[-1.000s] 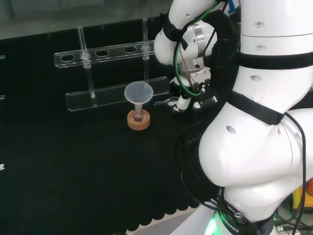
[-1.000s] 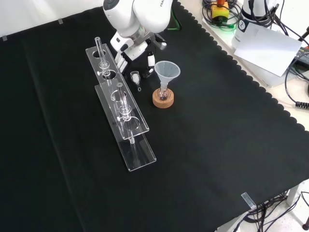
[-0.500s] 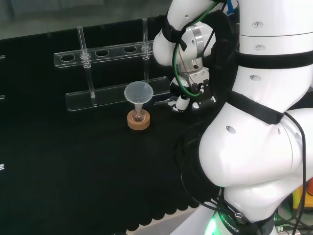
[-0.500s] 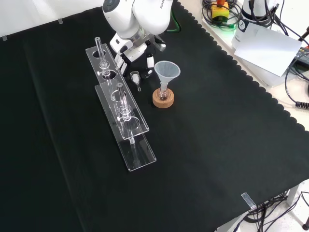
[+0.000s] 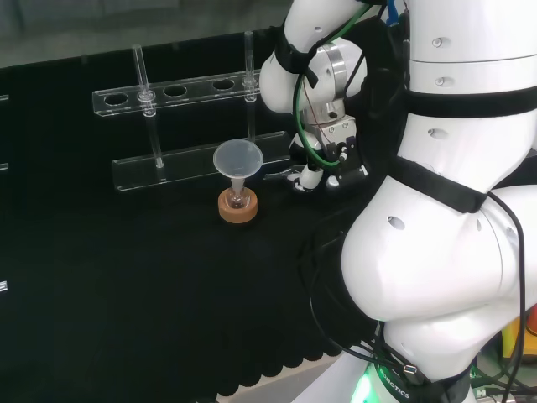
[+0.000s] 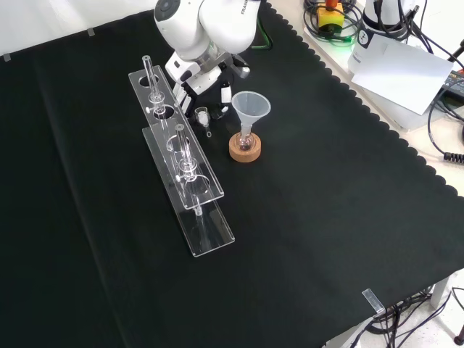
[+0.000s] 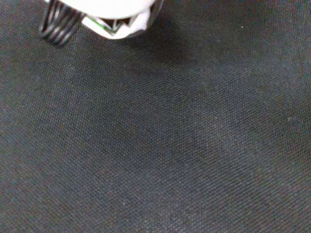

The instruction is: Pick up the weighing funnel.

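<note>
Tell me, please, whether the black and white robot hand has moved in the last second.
Yes, slightly: in the head view the robot hand has edged left, toward the clear cone-shaped funnel.

Saw black weave on the cloth [image 6: 326,217], tan cork ring [image 6: 245,151], white arm [image 5: 436,277] at three o'clock in head view, green cable [image 5: 296,101] on it.

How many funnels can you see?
2. The big funnel stands in a flask on the cork ring; the weighing funnel is by the hand. Others could hide behind the arm.
</note>
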You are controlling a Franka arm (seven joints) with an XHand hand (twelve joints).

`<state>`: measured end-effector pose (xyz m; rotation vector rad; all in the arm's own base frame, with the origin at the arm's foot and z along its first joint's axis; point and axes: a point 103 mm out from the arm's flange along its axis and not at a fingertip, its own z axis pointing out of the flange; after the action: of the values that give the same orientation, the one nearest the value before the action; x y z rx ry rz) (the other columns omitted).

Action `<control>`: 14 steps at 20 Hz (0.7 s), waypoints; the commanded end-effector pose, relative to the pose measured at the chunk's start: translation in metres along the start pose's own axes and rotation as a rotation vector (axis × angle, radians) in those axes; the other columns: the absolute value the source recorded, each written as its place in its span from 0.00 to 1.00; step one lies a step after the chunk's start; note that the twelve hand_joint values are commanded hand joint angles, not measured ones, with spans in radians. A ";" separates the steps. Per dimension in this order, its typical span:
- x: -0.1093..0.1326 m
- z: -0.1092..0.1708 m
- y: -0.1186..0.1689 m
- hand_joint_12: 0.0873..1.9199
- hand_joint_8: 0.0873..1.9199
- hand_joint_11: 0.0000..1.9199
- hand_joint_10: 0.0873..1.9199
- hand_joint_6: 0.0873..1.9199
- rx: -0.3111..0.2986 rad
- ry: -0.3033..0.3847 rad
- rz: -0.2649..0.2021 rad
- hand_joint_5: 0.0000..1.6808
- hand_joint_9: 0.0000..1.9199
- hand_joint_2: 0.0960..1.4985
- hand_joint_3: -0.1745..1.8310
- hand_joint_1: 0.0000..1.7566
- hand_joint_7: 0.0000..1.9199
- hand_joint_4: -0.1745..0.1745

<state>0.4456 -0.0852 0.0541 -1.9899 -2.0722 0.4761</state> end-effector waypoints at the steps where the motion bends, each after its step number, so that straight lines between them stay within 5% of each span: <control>1: -0.004 -0.001 0.003 0.60 0.36 0.34 0.27 0.45 -0.004 -0.022 0.010 0.51 0.39 0.38 0.44 0.57 0.24 0.71; 4: -0.006 -0.004 0.001 0.58 0.34 0.38 0.25 0.48 0.002 -0.036 0.023 0.64 0.43 0.44 0.42 0.60 0.28 0.96; 14: -0.014 -0.036 -0.025 0.56 0.33 0.40 0.21 0.40 -0.028 -0.048 0.048 0.70 0.46 0.45 0.38 0.62 0.30 1.00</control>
<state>0.4474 -0.0927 0.0784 -2.0418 -2.0818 0.5116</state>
